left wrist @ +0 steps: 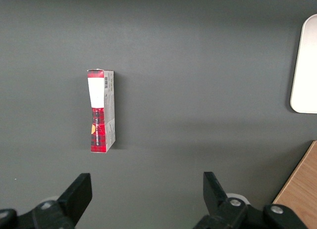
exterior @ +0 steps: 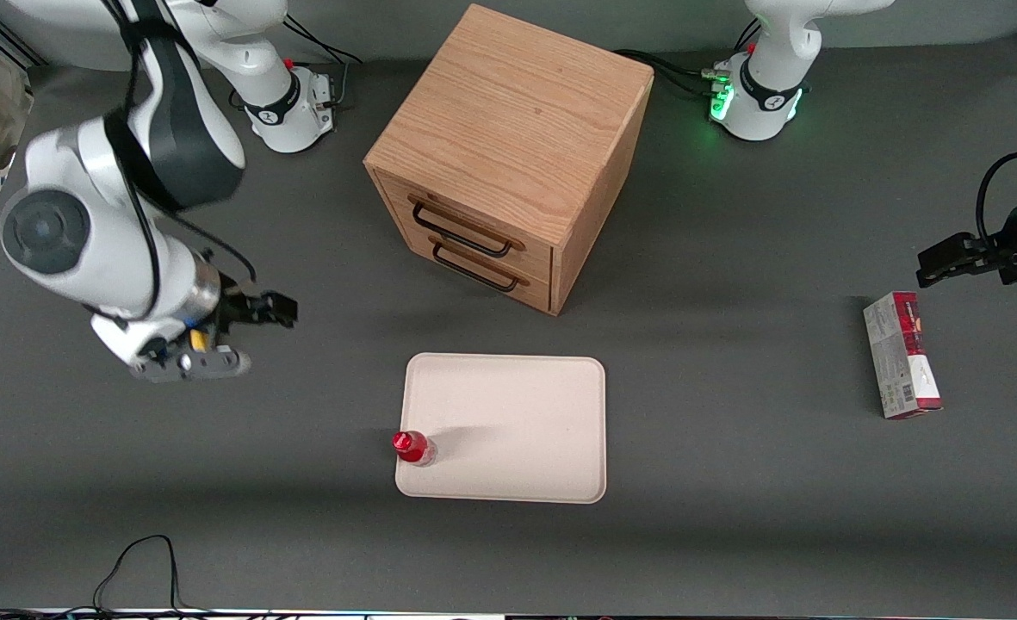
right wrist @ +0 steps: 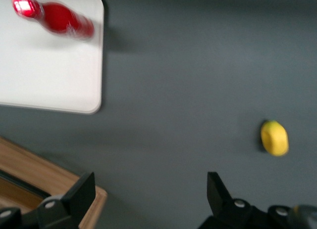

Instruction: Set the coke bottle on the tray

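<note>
Front view: the coke bottle (exterior: pixel 412 448) stands upright on the tray (exterior: pixel 517 413), right at the tray's corner nearest the camera on the working arm's side, its base just inside the low rim. That reads as a placement already made, and a marginal one; so close to the edge, a nudge could tip it off onto the counter (exterior: pixel 732 534). The tray lies flat in the middle of the counter, in front of the wooden cabinet (exterior: pixel 508 146), whose two drawers (exterior: pixel 474 250) both look closed. The tool (exterior: pixel 215 344) hangs well apart from the bottle, toward the working arm's end of the counter and farther from the camera than the bottle; in the right wrist view its two fingers (right wrist: pixel 79 194) stand wide apart with nothing between them, which fits a release and pull-away. That view also shows a small yellow object (right wrist: pixel 274 137) on the counter, apart from the tray; I cannot tell what it is. A red-and-grey carton (exterior: pixel 901 355) lies on its side toward the parked arm's end, no part of the job. Count: one bottle, one tray, one cabinet with two drawers, one carton, one yellow object.
</note>
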Robot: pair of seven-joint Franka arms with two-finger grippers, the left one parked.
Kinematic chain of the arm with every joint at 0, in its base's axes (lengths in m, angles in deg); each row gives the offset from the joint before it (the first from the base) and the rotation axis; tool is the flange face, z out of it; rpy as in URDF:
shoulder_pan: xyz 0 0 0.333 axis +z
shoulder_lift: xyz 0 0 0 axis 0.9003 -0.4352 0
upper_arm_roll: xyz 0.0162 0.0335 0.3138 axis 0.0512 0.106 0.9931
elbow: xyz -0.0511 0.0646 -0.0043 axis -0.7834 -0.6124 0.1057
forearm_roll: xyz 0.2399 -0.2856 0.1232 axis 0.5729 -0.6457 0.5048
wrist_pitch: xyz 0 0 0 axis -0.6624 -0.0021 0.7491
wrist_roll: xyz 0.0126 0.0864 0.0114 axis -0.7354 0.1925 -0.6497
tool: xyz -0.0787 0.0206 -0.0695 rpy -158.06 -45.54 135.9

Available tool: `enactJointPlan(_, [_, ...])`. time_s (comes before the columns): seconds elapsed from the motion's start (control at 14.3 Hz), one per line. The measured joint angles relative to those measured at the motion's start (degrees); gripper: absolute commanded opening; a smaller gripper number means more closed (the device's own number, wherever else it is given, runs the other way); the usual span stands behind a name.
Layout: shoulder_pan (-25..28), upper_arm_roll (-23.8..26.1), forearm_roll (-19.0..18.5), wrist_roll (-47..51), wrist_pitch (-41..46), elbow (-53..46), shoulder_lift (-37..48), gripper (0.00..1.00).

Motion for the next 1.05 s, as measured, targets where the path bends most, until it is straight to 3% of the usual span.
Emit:
enactJointPlan(0.14, [-2.5,0.0,1.6,-5.2,-0.2,8.4,8.1,1.00])
enactJointPlan(0.35, [-5.0,-0.9,3.2,-9.1,3.0,10.4,13.8,1.00])
enactJointPlan(0.63, [-4.5,-1.9,3.6,-9.7,8.7,5.9,14.6,1.00])
enactJointPlan(1.05, [-1.9,-4.8,3.6,-9.7,9.9,2.5,13.7,1.00])
